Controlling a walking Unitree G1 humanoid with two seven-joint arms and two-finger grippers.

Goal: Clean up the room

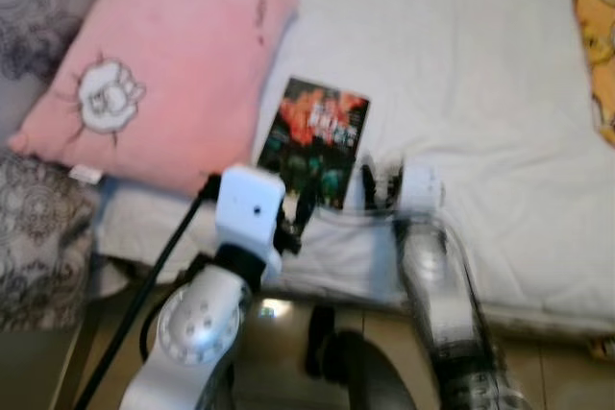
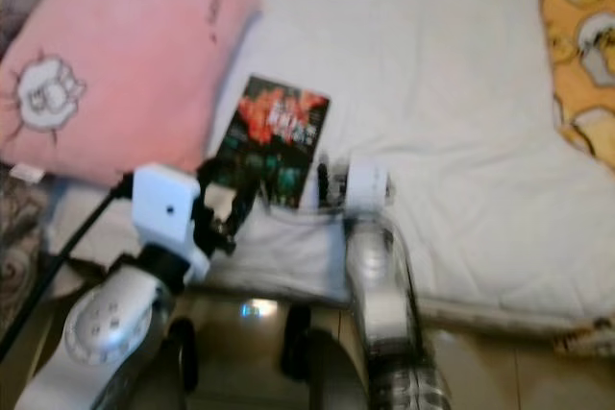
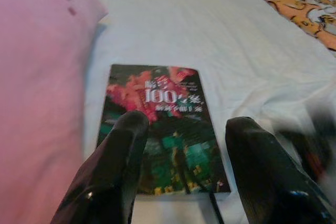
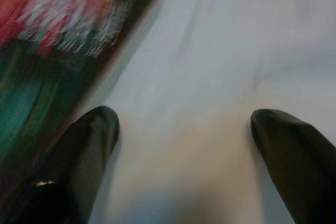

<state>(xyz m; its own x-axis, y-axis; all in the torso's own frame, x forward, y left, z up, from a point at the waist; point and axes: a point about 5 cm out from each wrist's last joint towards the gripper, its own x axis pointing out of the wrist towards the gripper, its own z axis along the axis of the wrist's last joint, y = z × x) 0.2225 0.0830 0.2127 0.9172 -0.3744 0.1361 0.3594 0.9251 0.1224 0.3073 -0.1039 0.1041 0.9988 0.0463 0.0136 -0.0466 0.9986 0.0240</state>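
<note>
Left eye view: a book (image 1: 315, 141) with a dark cover splashed in red and green lies flat on the white bedsheet (image 1: 461, 74), a little left of the frame's centre. Its left edge sits just beside a big pink pillow (image 1: 163, 64) that takes the upper left of the frame, with a small white cartoon figure on it. At the far right edge a strip of orange patterned blanket (image 1: 598, 36) lies on the sheet.

Both silver arms reach up from the bottom of the frame to the near end of the book. The left gripper (image 3: 181, 129) is spread wide, holding nothing; in its wrist view one black finger (image 3: 123, 145) overlaps the lower left part of the cover while the other stands just off the book's lower right corner. The right gripper (image 4: 184, 129) is also released, its fingers far apart over bare sheet, with the blurred book edge near one finger. Along the bottom, beyond the mattress edge, lies a glossy tan floor (image 1: 288, 319).
</note>
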